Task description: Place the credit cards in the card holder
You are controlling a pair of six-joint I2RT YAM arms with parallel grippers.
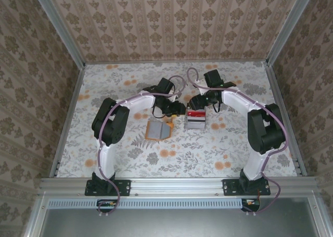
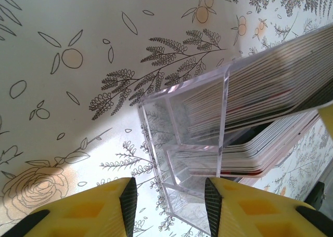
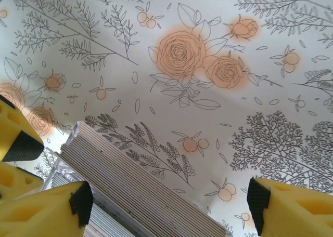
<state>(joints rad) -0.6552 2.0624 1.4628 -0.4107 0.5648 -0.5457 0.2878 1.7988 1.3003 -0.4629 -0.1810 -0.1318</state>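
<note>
credit cards (image 3: 135, 190) stacked in clear rack (image 2: 177, 107), under right claw (image 3: 169, 200), spread wide; left claw (image 2: 170, 194) apart, straddling rack corner

Bright, even light from above, soft shadows on the tablecloth (image 3: 130, 112), glare on the clear rack (image 2: 156, 117).

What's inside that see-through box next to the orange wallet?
Lots of thin cards, packed side by side in the clear box and its compartments. One red card shows from above. Mostly just their edges show; each card's face is covered by its neighbour.
</note>
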